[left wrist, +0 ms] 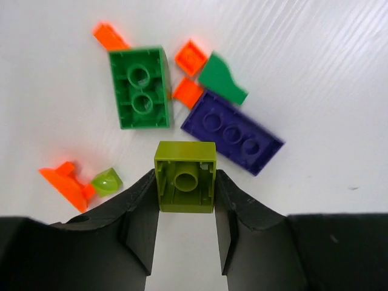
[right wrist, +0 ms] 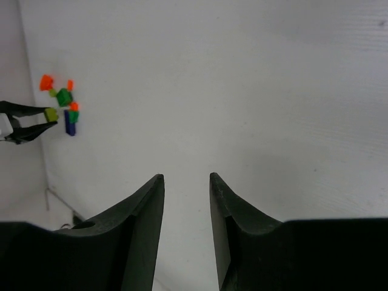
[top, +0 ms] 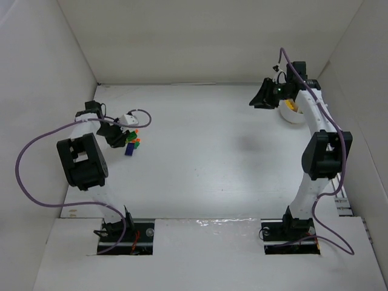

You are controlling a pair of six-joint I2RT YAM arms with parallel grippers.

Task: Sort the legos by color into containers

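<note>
Black fingers (left wrist: 142, 209) of the left gripper (left wrist: 185, 177) press against both sides of a lime-green square plastic brick (left wrist: 185, 159), clamping it with its hollow underside towards the wrist camera. It seems to sit just off the white table (left wrist: 327, 66), though the view does not settle that. Just beyond it lie a green rectangular brick (left wrist: 140, 88), a dark blue long brick (left wrist: 233, 132), a green curved piece (left wrist: 221, 79), small orange pieces (left wrist: 193, 57) and a tiny lime rounded piece (left wrist: 107, 180). The right gripper (right wrist: 186, 179) hangs with its jaws apart and nothing between them, well apart from that pile. Beside its wrist, at the table's far right, stands the round white cup (top: 297, 119) with something yellow inside.
</note>
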